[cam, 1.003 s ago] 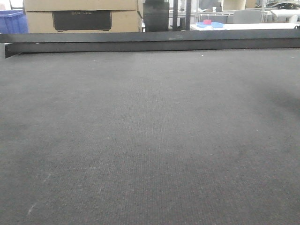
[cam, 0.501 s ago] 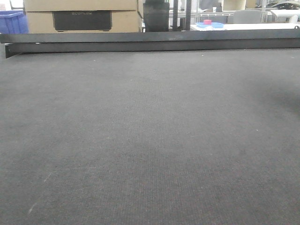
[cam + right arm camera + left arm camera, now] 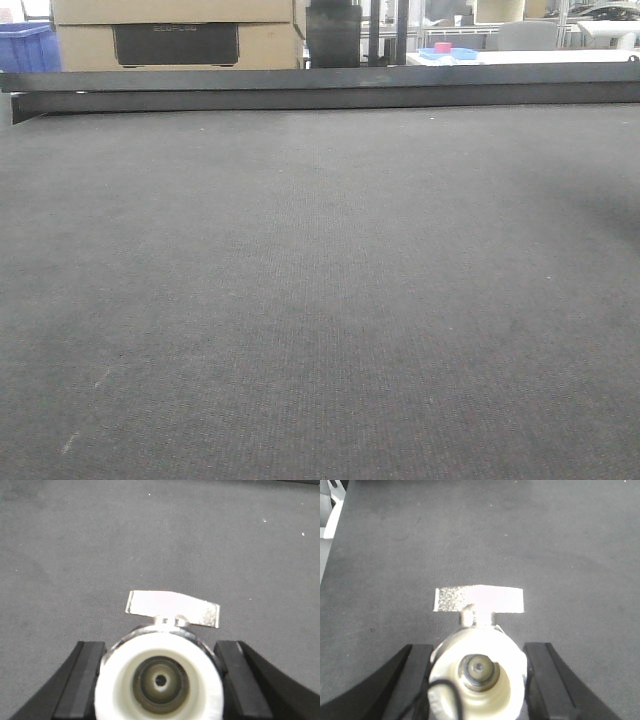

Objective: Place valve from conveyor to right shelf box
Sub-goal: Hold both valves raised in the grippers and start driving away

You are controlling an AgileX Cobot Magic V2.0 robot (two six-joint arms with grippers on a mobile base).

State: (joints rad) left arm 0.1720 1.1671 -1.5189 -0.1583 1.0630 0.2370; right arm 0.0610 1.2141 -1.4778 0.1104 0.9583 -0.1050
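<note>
In the front view the conveyor (image 3: 320, 300) runs as grey felt up to its dark side rail (image 3: 320, 92). No valve, gripper or shelf box shows here.

In the left wrist view the left gripper (image 3: 476, 649) is clamped on a valve (image 3: 477, 680), with a black finger pressed against each side of the white cap. The flat silvery handle (image 3: 479, 600) juts ahead of the fingertips. I cannot tell whether it is lifted off the belt.

In the right wrist view the right gripper (image 3: 160, 646) grips a second valve (image 3: 160, 680) the same way, its handle (image 3: 172, 609) ahead and slightly tilted.

The step in hand looks like the carry to the shelf box. The caps are round and smooth, so hold firm pressure, swing without jerks, keep the handle off the box wall, and let go only when low inside.
</note>
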